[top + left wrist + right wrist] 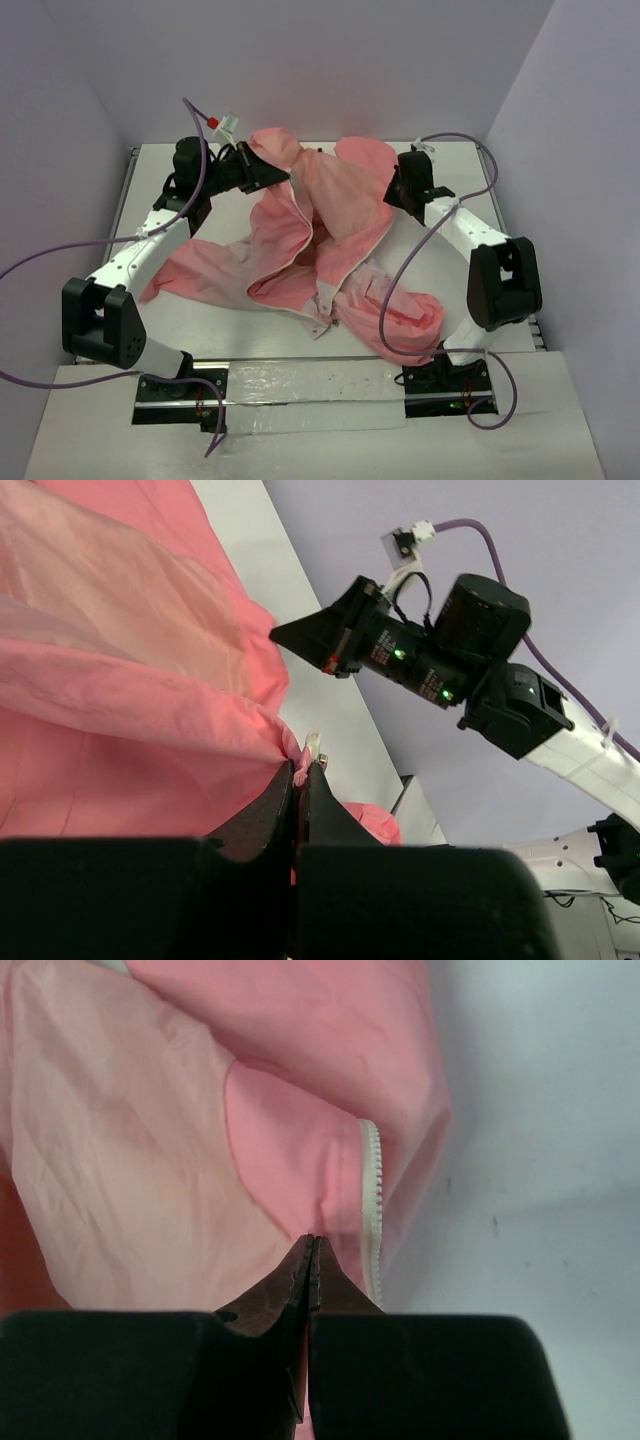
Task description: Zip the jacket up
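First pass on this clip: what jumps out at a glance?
A salmon-pink jacket sprawls unzipped across the table, pale lining showing. At its far edge the left claw is shut on an edge of it, and the right claw is shut on fabric beside the white zipper.

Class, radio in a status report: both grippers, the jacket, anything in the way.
Left gripper shut on jacket edge. Right gripper shut on fabric beside the zipper. Jacket open, unzipped. Nothing seen in the way.
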`<state>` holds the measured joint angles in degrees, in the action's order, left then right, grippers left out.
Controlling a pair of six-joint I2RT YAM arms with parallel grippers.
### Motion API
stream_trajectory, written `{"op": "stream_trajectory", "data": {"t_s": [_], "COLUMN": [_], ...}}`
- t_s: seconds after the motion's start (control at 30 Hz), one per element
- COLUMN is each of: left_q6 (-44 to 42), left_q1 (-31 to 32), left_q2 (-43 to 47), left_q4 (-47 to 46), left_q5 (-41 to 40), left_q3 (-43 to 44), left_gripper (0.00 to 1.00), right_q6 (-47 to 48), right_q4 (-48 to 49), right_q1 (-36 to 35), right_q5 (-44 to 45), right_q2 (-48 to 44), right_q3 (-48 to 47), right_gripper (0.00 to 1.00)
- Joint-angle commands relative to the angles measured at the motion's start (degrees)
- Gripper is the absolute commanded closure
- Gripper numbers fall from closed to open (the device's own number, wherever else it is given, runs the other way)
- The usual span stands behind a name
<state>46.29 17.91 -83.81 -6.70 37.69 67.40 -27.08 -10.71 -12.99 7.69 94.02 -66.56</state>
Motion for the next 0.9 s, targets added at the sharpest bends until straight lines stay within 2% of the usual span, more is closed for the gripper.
{"op": "stream_trajectory", "data": {"t_s": [0.0,0.17,0.37,0.5,0.57,0.63,0.7,0.87], "left_q6": [-0.86,-1.17,-1.68,-1.66,-2.28,-3.23,-5.0,-9.41], "left_q1": [0.19,0.19,0.19,0.19,0.09,0.02,-0.01,-0.72], "left_q2": [3.49,4.12,4.18,3.81,3.84,4.36,5.54,9.53], "left_q4": [0.13,0.27,0.49,1.52,2.86,4.79,9.05,16.05], "left_q5": [-0.42,-0.51,-0.95,-1.63,-2.26,-3.96,-6.44,-11.91], "left_q3": [2.15,2.37,2.17,3.18,4.16,4.98,6.37,7.38], "left_gripper": [1.0,1.0,1.0,1.0,1.0,1.0,1.0,1.0], "right_q6": [0.91,2.24,6.28,9.78,12.83,15.0,17.35,18.83], "right_q4": [3.04,2.25,-0.91,-2.99,-7.34,-11.67,-14.48,-16.36], "right_q1": [-0.01,0.11,-0.32,-1.91,-6.28,-11.61,-17.42,-24.38], "right_q5": [6.5,8.21,15.25,15.0,14.47,17.56,20.42,15.54], "right_q2": [-9.85,-16.43,-25.82,-29.77,-26.38,-20.51,-11.21,5.57], "right_q3": [2.06,3.2,4.26,3.38,-1.43,-6.94,-13.29,-24.68], "right_gripper": [1.0,1.0,1.0,1.0,1.0,1.0,1.0,1.0]}}
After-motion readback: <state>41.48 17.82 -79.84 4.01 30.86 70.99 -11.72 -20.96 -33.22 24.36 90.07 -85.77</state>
